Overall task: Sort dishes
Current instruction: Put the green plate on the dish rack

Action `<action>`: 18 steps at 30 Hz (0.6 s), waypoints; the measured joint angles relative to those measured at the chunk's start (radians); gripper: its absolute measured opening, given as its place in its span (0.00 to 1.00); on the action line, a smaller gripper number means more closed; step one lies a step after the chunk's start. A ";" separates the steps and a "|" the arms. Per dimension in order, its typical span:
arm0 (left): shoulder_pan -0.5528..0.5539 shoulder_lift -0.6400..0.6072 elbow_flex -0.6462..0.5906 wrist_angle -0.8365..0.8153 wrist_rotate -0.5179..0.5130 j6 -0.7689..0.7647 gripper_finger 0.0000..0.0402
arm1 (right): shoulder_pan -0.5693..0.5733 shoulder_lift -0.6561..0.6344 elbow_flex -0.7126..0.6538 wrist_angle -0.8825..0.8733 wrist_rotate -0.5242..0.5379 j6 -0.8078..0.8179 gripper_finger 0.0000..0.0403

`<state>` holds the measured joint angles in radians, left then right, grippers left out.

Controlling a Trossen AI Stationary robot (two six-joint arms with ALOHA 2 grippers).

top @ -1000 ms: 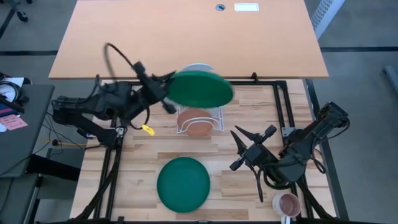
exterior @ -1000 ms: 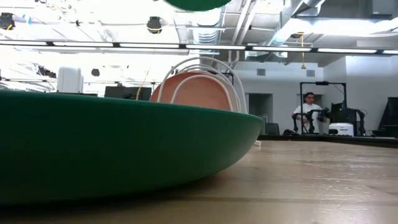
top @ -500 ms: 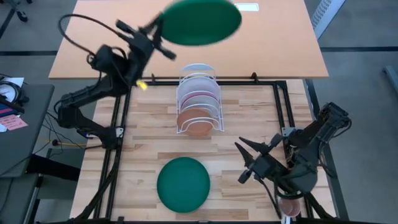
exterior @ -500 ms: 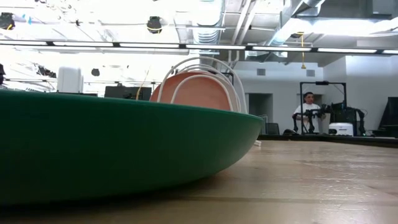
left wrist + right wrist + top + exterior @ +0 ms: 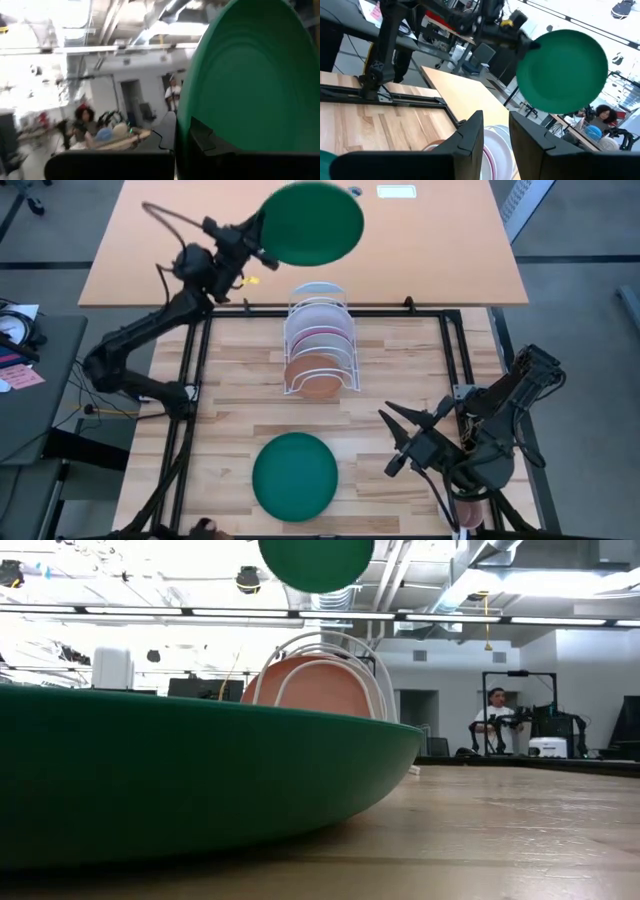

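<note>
High view: two green plates, one pinched aloft by the left hand (image 5: 258, 242) beyond the rack (image 5: 318, 345) of plates, one flat on the desk (image 5: 240, 420); right hand (image 5: 397, 442) spread, empty.

Your left arm is stretched up and away from its base, raised high over the far side of the surface. Its left hand (image 5: 262, 240) is closed on the rim of a green plate (image 5: 312, 224) and holds it in the air. Your right arm is folded, its hand held high, at the near right corner; the right hand (image 5: 398, 442) has its fingers apart and holds nothing.
</note>
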<state>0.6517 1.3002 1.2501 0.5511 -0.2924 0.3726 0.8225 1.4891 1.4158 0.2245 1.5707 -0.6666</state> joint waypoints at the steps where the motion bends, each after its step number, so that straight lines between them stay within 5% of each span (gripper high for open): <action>1: 0.002 -0.015 -0.053 0.050 0.018 0.000 0.00 | 0.000 0.000 0.000 0.000 0.000 0.000 0.24; 8: 0.015 -0.095 -0.301 0.195 0.100 -0.052 0.00 | 0.000 0.000 0.000 0.000 0.000 0.004 0.24; 18: 0.023 -0.123 -0.432 0.303 0.101 -0.019 0.00 | -0.003 0.000 0.000 0.000 0.000 0.011 0.24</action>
<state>0.6749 1.1770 0.8186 0.8539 -0.1917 0.3536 0.8191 1.4891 1.4158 0.2249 1.5707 -0.6552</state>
